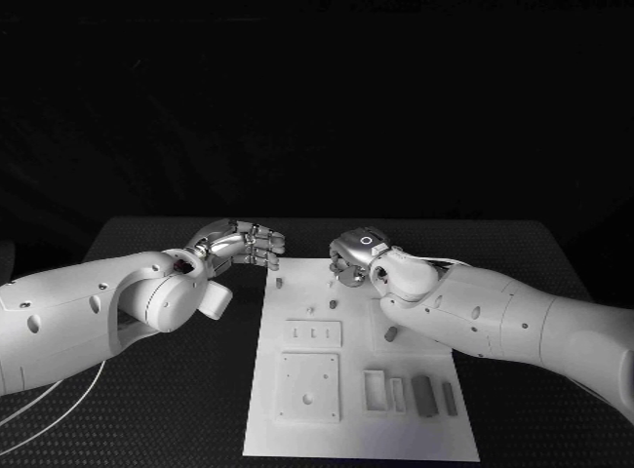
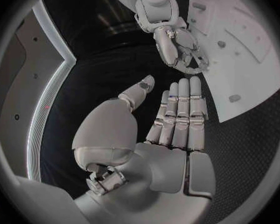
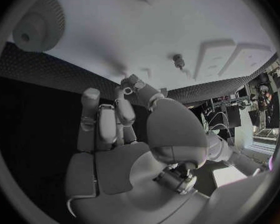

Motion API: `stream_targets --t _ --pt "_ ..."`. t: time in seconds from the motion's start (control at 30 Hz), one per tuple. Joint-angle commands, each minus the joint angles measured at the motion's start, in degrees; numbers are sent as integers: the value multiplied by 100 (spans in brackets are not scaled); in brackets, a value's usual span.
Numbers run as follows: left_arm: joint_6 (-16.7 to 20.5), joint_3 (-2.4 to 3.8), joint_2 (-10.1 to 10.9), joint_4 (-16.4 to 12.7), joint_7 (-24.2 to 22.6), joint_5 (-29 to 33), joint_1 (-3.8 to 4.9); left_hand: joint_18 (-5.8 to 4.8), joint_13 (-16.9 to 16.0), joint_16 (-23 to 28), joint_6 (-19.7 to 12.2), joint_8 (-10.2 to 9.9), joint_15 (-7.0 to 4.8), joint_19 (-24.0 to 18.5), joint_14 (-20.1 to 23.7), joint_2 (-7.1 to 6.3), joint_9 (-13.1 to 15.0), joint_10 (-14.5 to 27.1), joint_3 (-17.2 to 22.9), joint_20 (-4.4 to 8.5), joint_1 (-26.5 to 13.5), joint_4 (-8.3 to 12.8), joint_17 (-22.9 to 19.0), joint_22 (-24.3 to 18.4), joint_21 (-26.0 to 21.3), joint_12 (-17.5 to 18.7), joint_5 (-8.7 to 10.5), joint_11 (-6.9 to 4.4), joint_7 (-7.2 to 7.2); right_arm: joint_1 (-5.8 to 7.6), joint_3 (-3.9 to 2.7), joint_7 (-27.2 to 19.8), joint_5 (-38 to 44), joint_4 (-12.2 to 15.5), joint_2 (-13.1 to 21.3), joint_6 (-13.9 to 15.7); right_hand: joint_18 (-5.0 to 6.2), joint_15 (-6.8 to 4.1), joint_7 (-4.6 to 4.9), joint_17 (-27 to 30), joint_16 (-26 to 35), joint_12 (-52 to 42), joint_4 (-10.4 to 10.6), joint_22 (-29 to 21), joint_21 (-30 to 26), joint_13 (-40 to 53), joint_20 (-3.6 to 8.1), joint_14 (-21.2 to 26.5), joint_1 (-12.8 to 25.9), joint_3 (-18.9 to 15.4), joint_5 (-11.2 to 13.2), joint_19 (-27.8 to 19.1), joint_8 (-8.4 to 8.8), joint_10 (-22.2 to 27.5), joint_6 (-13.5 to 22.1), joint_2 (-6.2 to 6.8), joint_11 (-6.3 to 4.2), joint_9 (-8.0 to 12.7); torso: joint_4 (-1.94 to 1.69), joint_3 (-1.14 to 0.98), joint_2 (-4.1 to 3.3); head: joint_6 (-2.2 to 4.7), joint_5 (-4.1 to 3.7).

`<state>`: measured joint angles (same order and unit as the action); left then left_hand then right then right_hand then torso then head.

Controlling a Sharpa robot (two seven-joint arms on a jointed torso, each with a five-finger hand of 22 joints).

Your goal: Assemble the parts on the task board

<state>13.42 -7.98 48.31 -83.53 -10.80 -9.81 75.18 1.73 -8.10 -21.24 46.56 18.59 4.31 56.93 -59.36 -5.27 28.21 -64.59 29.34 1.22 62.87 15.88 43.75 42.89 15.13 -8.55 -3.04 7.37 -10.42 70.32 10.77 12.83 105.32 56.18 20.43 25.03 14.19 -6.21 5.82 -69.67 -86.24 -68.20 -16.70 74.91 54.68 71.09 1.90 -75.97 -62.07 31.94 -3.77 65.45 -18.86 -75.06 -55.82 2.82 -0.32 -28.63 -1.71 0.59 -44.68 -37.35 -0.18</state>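
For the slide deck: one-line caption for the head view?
Both silver robot hands, left and right, poised at the far edge of the white task board.

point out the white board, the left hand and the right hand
board (image 1: 297, 434): head view, bare near corner of the plate
left hand (image 1: 241, 243): head view, middle of the curled fingers
right hand (image 1: 357, 255): head view, middle of the hand

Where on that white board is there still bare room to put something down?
The board is bare along its near edge, below the square plate and the slots. Its far end is crowded: the right hand hangs over it, and the left hand hovers beside its far left corner.
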Motion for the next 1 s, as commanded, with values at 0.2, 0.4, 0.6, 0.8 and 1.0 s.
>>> stream_targets --t 0.2,0.4,0.6,0.8,1.0 --pt "-100 5 -30 19 -32 18 11 114 -10 37 4 -32 15 -53 22 2 -7 3 -31 0 -69 4 12 8 -28 35 23 25 -39 5 0 -11 -12 -37 -29 -50 81 12 35 16 8 40 3 105 14 -13 35 4 -41 30 -14 12 24 -16 8 2 13 -9 4 1 -1 3 32" --pt "-103 5 -46 24 -32 21 11 113 -10 40 2 -34 15 -53 22 1 -8 2 -31 -1 -71 3 14 8 -29 38 23 25 -40 4 0 -38 -55 -67 -72 -99 81 39 67 72 26 126 5 102 1 -73 29 46 -49 32 -14 -4 90 27 89 58 44 5 2 3 -1 -7 17" --pt "-97 5 -37 19 -25 22 11 113 -11 43 -2 -37 15 -53 21 0 -9 3 -32 0 -72 2 17 9 -30 42 23 26 -43 4 1 -57 -112 -108 -90 -126 81 103 141 162 54 258 14 96 -21 -168 14 115 -36 32 -14 -20 235 88 285 165 115 66 3 -1 -3 -16 15" --pt "-100 5 -34 16 -21 22 11 114 -11 47 -8 -41 15 -53 21 -3 -10 4 -33 0 -73 4 21 10 -31 47 23 27 -48 4 1 -49 -147 -119 -88 -114 81 153 199 223 73 340 22 90 -41 -224 -1 162 -13 43 -15 -22 342 138 433 218 169 123 2 -1 -3 -25 12" --pt "-93 5 -26 12 -20 22 11 114 -12 51 -14 -45 15 -53 20 -5 -12 5 -34 0 -73 4 25 12 -33 53 23 28 -54 4 1 -54 -192 -96 -68 -136 81 177 223 248 80 372 24 88 -52 -247 -9 182 -6 55 -15 -24 393 159 504 232 192 156 7 -1 -4 -31 11"
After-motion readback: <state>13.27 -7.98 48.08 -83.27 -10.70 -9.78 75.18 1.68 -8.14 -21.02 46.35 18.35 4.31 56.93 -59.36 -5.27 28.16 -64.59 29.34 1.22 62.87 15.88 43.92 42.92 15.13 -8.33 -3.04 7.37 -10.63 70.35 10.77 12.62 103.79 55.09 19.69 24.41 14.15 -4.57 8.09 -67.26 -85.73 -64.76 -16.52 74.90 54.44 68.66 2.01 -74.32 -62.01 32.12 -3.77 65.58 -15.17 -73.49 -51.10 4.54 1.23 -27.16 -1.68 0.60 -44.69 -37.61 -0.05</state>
